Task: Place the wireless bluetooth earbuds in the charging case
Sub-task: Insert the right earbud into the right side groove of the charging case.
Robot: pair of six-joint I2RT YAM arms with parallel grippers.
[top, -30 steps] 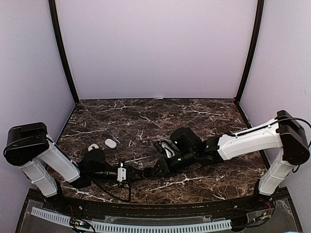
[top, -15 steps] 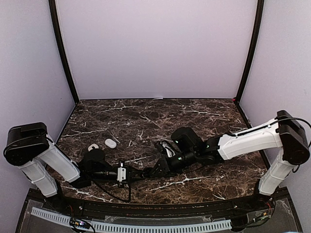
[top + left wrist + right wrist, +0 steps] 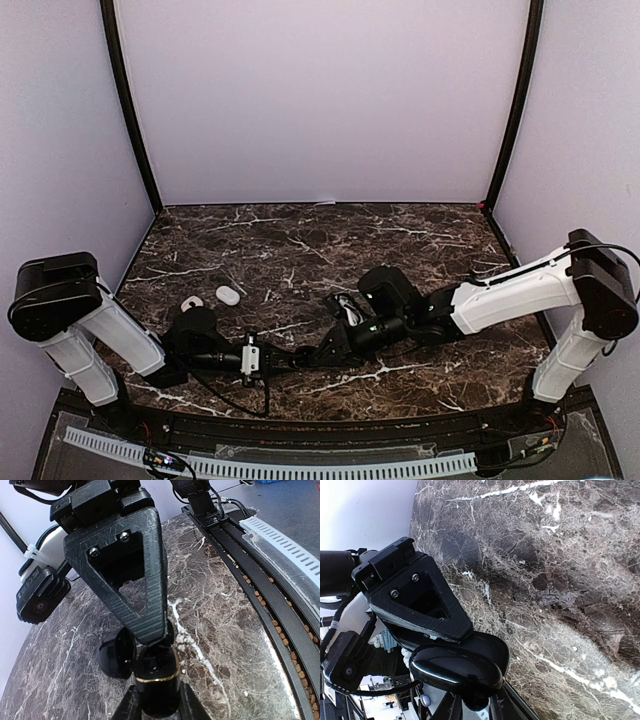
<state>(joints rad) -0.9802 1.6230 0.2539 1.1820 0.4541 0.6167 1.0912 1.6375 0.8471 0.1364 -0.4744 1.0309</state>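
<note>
Top external: L gripper (image 3: 297, 357) closed on black case (image 3: 156, 680), held low over table (image 3: 300, 240), near front edge. Case glossy w/ gold band; lid (image 3: 117, 652) appears open. R gripper (image 3: 324, 350) touches case, grip unclear. Step, est.: steadying case. Next: fetch bud, fine aim req'd.

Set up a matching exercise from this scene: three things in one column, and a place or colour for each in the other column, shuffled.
Things
1. black case
2. white oval case
3. table

Place or colour
A. dark marble with white veins
B. lying free, just beyond the left arm
C. between the fingers of the left gripper

Pairs: 1-C, 2-B, 3-A
</note>
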